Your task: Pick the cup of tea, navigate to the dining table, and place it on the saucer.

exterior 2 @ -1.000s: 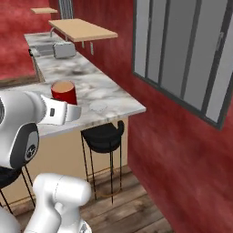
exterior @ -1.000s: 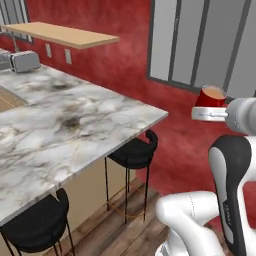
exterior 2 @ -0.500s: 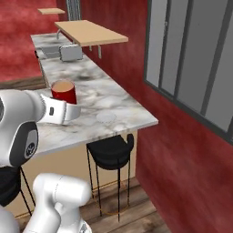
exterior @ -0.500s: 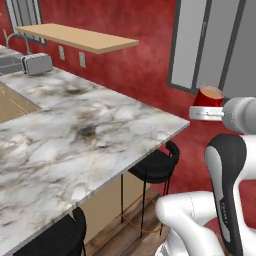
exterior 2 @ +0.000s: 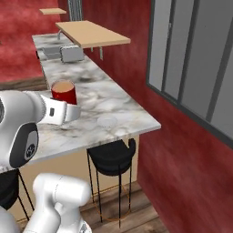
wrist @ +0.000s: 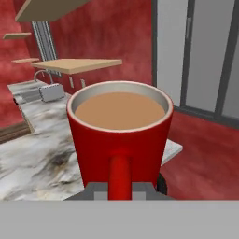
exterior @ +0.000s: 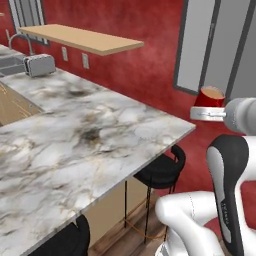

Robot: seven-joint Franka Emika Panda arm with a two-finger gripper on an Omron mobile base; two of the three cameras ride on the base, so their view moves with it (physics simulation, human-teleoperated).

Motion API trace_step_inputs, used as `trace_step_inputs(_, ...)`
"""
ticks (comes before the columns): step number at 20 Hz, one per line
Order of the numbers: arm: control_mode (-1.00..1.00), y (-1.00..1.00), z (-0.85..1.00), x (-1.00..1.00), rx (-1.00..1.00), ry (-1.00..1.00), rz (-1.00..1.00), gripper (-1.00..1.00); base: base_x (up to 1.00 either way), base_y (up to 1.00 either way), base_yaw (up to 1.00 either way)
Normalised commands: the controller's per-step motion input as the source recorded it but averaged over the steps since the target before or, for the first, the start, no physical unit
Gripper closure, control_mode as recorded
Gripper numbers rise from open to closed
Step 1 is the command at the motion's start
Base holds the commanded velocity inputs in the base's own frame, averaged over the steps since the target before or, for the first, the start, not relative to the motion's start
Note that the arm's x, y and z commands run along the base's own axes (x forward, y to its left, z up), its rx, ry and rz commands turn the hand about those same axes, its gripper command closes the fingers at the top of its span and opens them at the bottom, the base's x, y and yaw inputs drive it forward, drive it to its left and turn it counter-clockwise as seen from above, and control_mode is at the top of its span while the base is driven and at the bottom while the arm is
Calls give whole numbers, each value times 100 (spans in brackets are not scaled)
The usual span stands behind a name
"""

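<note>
Red mug point(wrist: 119, 140) sitting upright, end effector point(wrist: 120, 189) pinching its handle; hanging off desk point(exterior: 75, 145) corner, saucer point(exterior 2: 107, 121) lying near corner.

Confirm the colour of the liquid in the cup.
Light tan, inside the red cup of tea; clearest in the hand view.

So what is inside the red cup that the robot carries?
The cup of tea holds light tan liquid almost up to its pale inner rim, seen from above in the hand view. The bottom of the cup is covered by the liquid, and the pincer grips it at the handle.
</note>
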Motion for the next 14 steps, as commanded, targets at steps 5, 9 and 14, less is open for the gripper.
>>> trace_step_inputs(5, 100, 0, 0, 0, 0, 0, 0, 100, 30, 0, 1)
trace_step_inputs(9, -100, 0, 0, 35, 0, 5, 0, 100, 0, 0, 0)
trace_step_inputs(14, -100, 7, -7, 85, -1, 5, 0, 100, 0, 0, 0)
